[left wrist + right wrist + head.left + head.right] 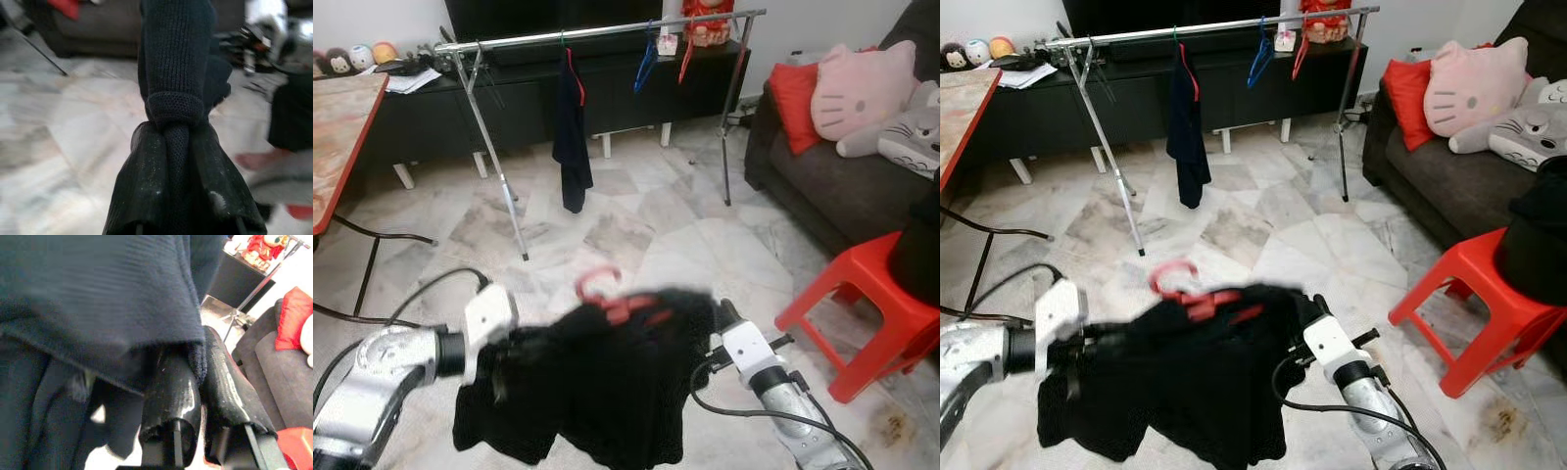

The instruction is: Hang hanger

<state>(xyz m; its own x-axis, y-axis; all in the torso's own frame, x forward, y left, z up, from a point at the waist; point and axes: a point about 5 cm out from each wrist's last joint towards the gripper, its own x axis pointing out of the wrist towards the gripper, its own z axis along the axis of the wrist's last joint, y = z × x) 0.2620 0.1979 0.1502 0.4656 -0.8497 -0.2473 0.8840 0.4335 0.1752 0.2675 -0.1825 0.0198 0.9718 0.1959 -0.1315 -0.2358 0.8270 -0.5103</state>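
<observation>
Left gripper pinches a knitted cuff or hem of the black garment, its two fingers pressed tight on the cloth. Right gripper nips the opposite edge, fingers close together with fabric caught between them. Held at both ends, the garment hangs spread between the arms, low and close to the body, probably so it stays on its red hanger while being carried. The hanger sits at the top of the bundle, hook upward and free, neither gripper touching it as far as can be seen.

Ahead, well apart across the marble floor, stands the drying rack, its rail already carrying a dark garment and a few bare hangers. A red stool stands to the right, near the sofa.

Most of the red hanger is buried in cloth and blurred, so how firmly the garment sits on it is unclear. The left gripper's fingertips are hidden by fabric in the head views.
</observation>
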